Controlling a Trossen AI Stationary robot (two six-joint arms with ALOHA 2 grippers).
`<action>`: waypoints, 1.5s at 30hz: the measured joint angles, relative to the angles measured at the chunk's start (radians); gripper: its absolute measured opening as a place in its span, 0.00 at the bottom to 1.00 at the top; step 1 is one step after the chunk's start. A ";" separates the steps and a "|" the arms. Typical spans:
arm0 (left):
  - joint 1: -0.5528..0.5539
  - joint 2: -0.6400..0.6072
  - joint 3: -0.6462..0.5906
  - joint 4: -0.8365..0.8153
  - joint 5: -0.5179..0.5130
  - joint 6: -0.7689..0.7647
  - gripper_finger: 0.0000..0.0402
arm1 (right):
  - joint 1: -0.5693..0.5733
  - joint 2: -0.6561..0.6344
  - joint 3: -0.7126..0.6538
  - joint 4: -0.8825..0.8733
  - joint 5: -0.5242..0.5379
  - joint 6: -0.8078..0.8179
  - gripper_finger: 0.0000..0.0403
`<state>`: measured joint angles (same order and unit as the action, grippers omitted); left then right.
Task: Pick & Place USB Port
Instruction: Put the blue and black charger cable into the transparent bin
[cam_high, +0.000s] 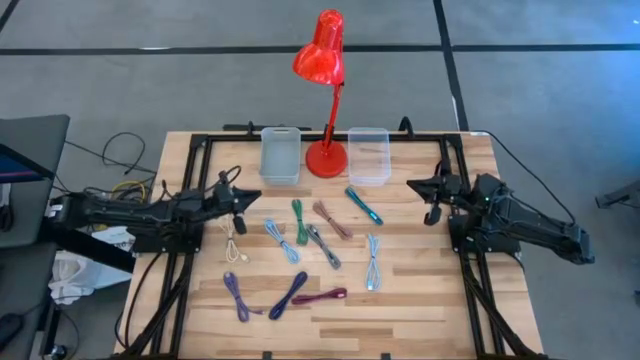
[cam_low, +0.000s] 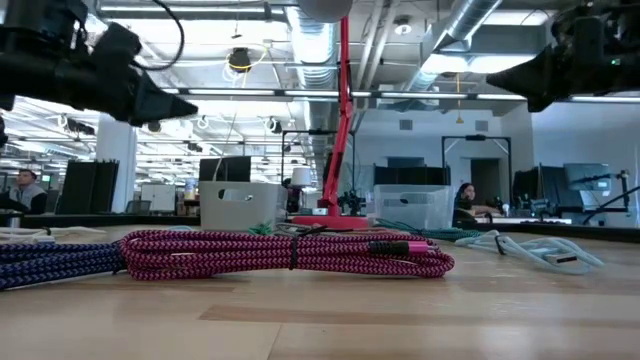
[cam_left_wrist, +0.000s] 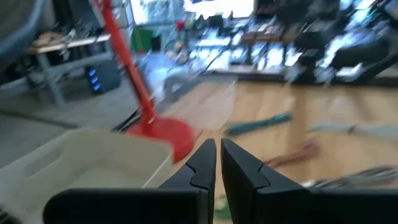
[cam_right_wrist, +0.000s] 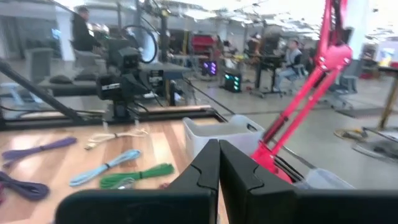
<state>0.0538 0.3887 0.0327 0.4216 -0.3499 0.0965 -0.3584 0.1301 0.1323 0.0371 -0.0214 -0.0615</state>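
Several bundled USB cables lie flat on the wooden table: teal (cam_high: 363, 205), green (cam_high: 299, 221), pink-brown (cam_high: 331, 218), two light blue (cam_high: 281, 240) (cam_high: 373, 262), grey (cam_high: 322, 245), cream (cam_high: 232, 238), purple (cam_high: 237, 296), dark blue (cam_high: 288, 295) and magenta (cam_high: 320, 297) (cam_low: 290, 253). My left gripper (cam_high: 252, 197) (cam_left_wrist: 217, 160) is shut and empty, above the table's left side near the cream cable. My right gripper (cam_high: 415, 186) (cam_right_wrist: 219, 157) is shut and empty, above the right side, beside the right bin.
Two clear plastic bins (cam_high: 280, 155) (cam_high: 369, 153) stand at the far edge, either side of a red desk lamp's base (cam_high: 326, 158). Black frame rails (cam_high: 190, 190) run along the table's left and right sides. People sit in the room behind (cam_low: 466, 200).
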 joint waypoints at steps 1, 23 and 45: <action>0.021 0.029 0.005 0.000 0.000 -0.005 0.06 | 0.000 0.020 0.005 0.001 0.015 0.000 0.00; 0.109 0.241 0.074 0.156 0.220 -0.079 0.06 | 0.081 0.533 0.340 -0.363 0.176 0.149 0.00; 0.109 0.241 0.074 0.163 0.221 -0.079 0.06 | 0.089 0.848 0.340 -0.200 0.122 0.193 0.00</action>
<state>0.1623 0.6296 0.1062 0.5850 -0.1291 0.0177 -0.2691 0.9783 0.4721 -0.1630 0.1011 0.1311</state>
